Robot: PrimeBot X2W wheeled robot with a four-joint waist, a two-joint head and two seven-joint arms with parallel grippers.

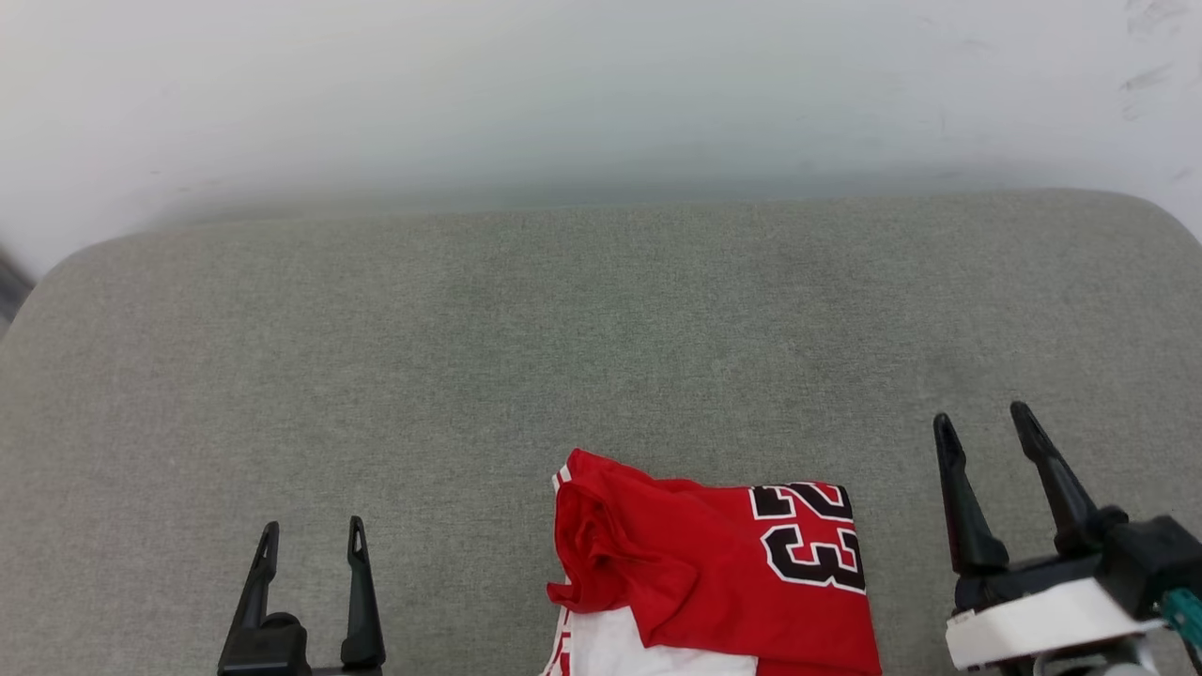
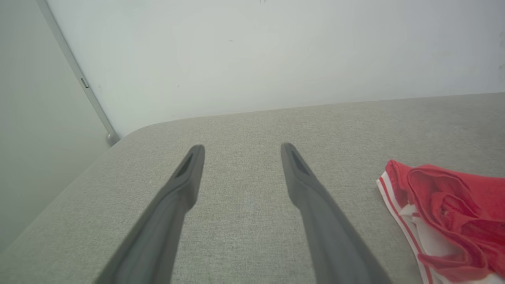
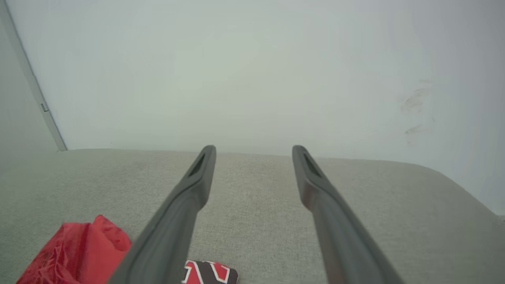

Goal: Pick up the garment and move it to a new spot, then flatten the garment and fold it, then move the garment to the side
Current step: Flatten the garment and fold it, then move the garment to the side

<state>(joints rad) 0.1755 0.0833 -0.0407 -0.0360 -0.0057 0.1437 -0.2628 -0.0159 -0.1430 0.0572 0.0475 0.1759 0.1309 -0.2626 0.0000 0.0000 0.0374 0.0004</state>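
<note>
From the head view, we are looking down on a table (image 1: 601, 329) covered in grey fabric, with a pale wall (image 1: 601, 94) behind it. The garment (image 1: 695, 573) is lying crumpled at the near edge, a little right of centre. Its red body is bunched up and a white part is peeking out underneath. Black numerals (image 1: 812, 535) outlined in white are lying sideways on its right part. Our left claw (image 1: 314, 526) is hovering to the garment's left with its fingers spread apart and nothing between them. Our right claw (image 1: 983, 418) is standing to the garment's right, also spread wide and holding nothing. Both are well apart from the cloth.

From the left wrist view, we are looking along the left claw (image 2: 241, 146), with bare table (image 2: 244, 221) between its parted fingers. The garment (image 2: 446, 205) is sitting at the right, and here we are catching its red-and-white striped trim (image 2: 388, 193). This view is also adding a grey strip (image 2: 79, 79) running down the wall.

From the right wrist view, the right claw (image 3: 253, 148) is gaping over the table (image 3: 394, 197). The garment (image 3: 79, 248) is lying at the lower left, with a bit of its numerals (image 3: 209, 274) beside the left finger. Dark scuffs (image 3: 414, 102) are marking the wall.
</note>
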